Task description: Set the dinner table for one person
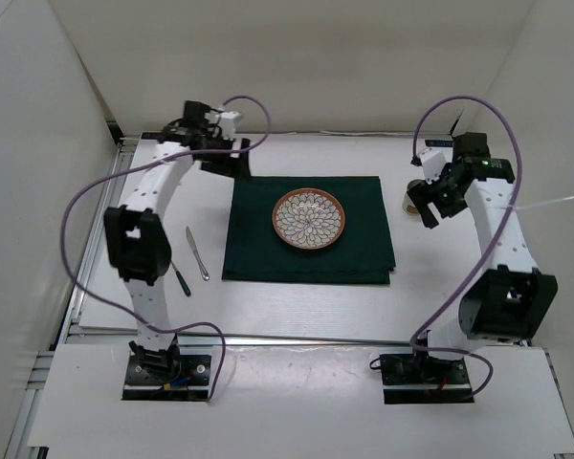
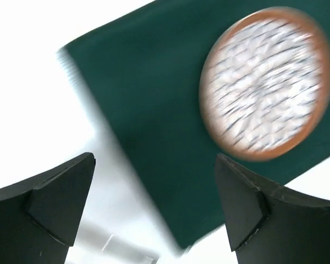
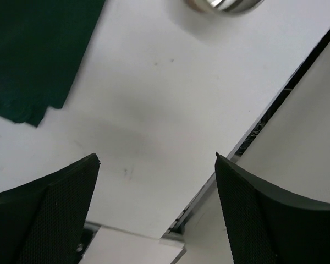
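Observation:
The white dinner table [image 1: 297, 306] carries a dark green cloth [image 1: 311, 229] with a patterned, brown-rimmed plate [image 1: 309, 217] on it. The left wrist view shows the same cloth [image 2: 154, 110] and plate [image 2: 264, 82], both blurred. My left gripper [image 1: 228, 158] hovers over the cloth's far left corner. In its wrist view the left gripper [image 2: 154, 159] stands open and empty. My right gripper [image 1: 429, 203] is right of the cloth, next to a small shiny round cup [image 1: 414, 201]. The right gripper [image 3: 157, 157] is open and empty over bare table [image 3: 154, 99], with the cup [image 3: 223, 4] at the view's top edge.
A silver utensil [image 1: 198, 253] and a dark-handled utensil [image 1: 181, 279] lie on the table left of the cloth. White walls close in the left, back and right sides. The table's right edge and a gap [image 3: 253, 137] show under the right gripper.

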Controlling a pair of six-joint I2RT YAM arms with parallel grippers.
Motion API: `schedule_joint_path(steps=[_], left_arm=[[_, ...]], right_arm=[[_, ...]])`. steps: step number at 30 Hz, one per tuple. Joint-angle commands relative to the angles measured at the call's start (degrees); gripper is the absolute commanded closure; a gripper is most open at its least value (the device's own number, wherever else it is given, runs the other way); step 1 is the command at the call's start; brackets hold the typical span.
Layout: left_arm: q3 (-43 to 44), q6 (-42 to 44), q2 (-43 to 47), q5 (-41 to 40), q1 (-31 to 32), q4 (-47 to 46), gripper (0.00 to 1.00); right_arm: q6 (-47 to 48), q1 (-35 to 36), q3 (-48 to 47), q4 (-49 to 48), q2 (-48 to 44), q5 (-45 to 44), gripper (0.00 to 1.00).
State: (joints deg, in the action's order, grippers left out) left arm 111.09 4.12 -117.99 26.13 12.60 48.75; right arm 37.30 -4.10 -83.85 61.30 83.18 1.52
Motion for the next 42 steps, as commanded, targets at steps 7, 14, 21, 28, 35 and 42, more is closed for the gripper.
schedule_joint_path(steps=[7,14,21,28,35,42], left_arm=[[-20.81,20.48,27.01,-35.44,-8.90,3.28,0.00],[-22.23,20.49,32.47,-39.14,-9.52,4.77,0.00],[-24.60,17.94,33.71,-41.33,-7.60,5.38,0.00],[-22.41,18.46,33.71,-42.83,-7.59,8.02,0.00],[-22.93,18.47,33.71,-43.44,-7.59,8.03,0.00],[-21.88,17.94,33.71,-42.83,-7.07,8.64,0.00]], right_arm=[[13.58,1.99,6.60,-28.15,8.57,1.12,0.13],[17.90,3.13,5.90,-33.17,14.37,2.26,0.18],[19.04,3.13,2.47,-32.56,20.08,3.40,0.30],[17.29,3.13,-2.36,-30.10,26.68,2.08,0.91],[13.50,7.34,-12.46,-22.55,25.46,3.92,1.00],[7.88,14.11,-23.81,-14.45,28.17,6.57,1.00]])
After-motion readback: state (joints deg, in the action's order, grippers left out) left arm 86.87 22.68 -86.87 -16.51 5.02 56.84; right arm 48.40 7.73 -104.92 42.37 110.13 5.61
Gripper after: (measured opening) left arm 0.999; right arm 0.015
